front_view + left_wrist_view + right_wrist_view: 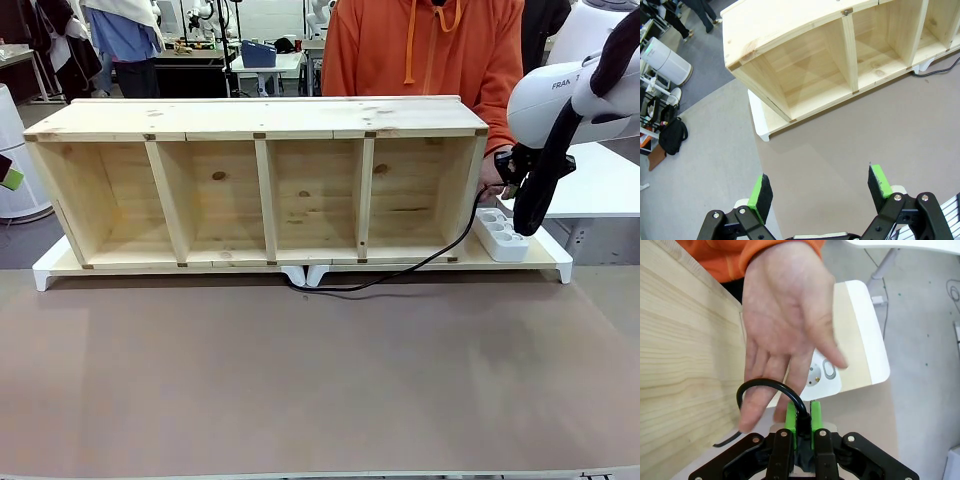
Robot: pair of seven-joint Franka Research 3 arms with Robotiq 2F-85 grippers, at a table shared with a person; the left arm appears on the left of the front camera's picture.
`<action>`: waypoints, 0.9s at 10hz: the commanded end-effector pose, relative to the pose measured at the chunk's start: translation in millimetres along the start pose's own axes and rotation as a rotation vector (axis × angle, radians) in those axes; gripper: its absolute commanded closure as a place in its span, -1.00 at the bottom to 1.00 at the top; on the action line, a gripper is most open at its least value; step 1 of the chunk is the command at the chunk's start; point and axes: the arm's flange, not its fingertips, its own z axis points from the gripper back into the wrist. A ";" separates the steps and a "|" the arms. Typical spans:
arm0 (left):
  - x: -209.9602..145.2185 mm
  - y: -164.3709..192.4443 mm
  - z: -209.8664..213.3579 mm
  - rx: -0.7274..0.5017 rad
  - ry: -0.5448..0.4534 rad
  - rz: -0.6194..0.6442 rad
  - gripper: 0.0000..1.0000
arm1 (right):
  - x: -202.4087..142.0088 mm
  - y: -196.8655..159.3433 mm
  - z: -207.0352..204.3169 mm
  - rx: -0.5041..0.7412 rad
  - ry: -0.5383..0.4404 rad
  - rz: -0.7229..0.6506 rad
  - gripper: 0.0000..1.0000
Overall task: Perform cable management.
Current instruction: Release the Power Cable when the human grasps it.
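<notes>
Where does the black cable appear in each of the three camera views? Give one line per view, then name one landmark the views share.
Front view: the cable runs along the table below the shelf's right half and rises toward the right gripper.
Left wrist view: a short stretch lies at the right edge.
Right wrist view: it loops up from the shut green pads, in front of the person's open hand.
Shared landmark: the wooden shelf.
</notes>
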 end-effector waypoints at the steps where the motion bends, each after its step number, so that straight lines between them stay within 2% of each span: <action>1: 0.2 0.3 0.0 0.003 0.001 -0.001 -1.00 | -0.3 2.0 1.2 0.002 -0.002 0.003 0.73; 6: 0.2 0.3 0.0 0.003 0.001 -0.001 -1.00 | -0.1 0.2 0.1 0.000 0.000 0.000 0.73; 7: 0.2 0.3 0.0 0.003 0.001 -0.001 -1.00 | 0.8 -0.5 2.0 0.011 0.033 -0.002 0.53; 9: 0.2 0.3 0.0 0.003 0.001 -0.001 -1.00 | 0.6 -1.7 6.6 0.016 0.014 0.005 0.14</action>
